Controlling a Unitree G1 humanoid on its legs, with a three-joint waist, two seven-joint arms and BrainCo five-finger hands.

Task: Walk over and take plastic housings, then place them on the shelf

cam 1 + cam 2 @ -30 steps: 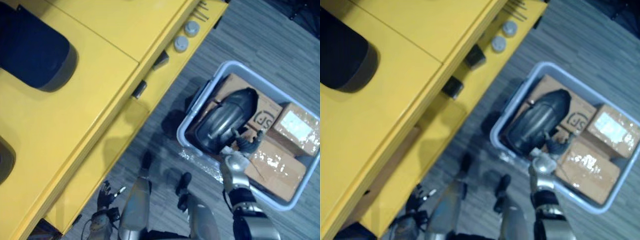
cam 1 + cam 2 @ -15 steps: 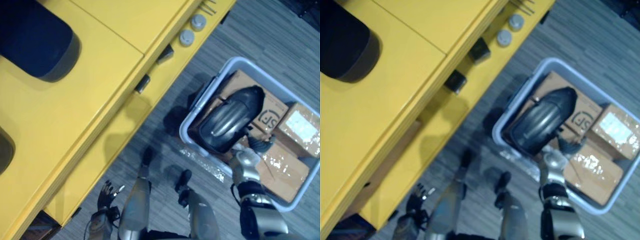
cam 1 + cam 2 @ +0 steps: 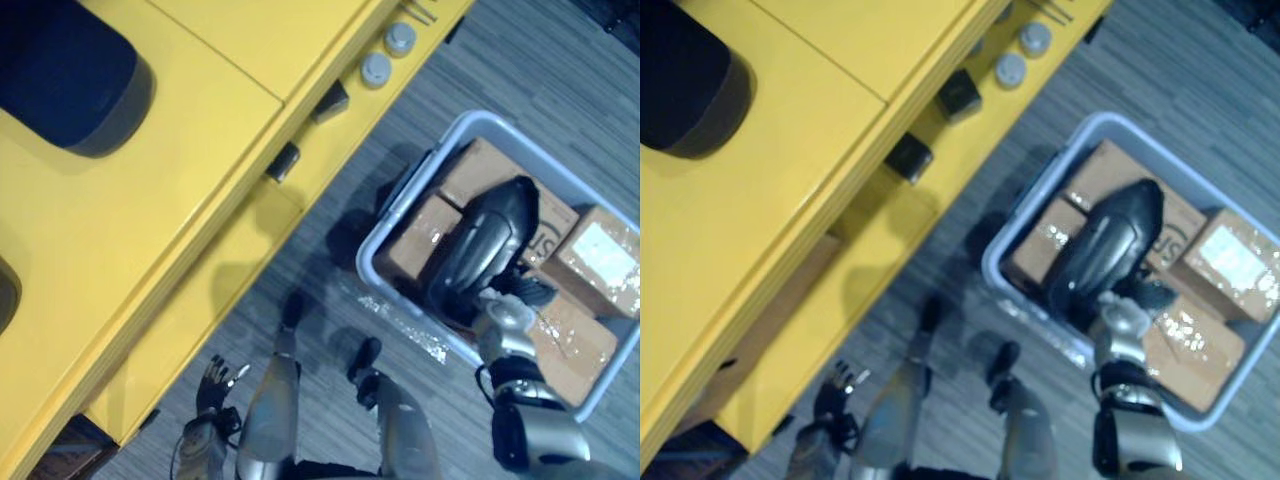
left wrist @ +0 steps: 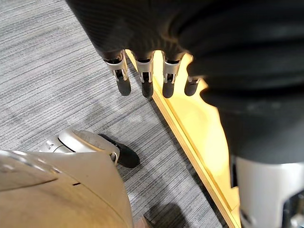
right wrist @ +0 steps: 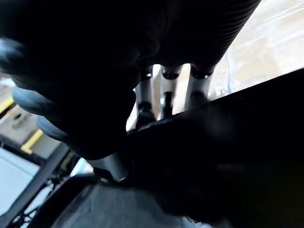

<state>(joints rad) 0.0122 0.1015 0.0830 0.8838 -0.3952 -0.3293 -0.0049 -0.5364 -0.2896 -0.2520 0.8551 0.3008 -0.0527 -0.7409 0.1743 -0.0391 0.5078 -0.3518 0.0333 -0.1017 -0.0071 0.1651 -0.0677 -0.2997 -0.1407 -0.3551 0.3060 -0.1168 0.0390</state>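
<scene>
The black plastic housing [image 3: 485, 245] is sitting tilted on the cardboard boxes [image 3: 605, 255] in the grey bin [image 3: 362, 265]. My right hand [image 3: 505, 315] is at its near end, fingertips tucked behind the edge, so I can't tell the grip. My left hand [image 3: 215, 378] hangs relaxed by the yellow shelf [image 3: 200, 150].

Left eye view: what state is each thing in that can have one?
Dark glossy plastic housing: lying on the boxes, right robot hand against its near end.
Grey plastic bin: on the floor, open-topped.
Brown cardboard boxes: closed, taped.
Left robot hand: open, empty.
</scene>
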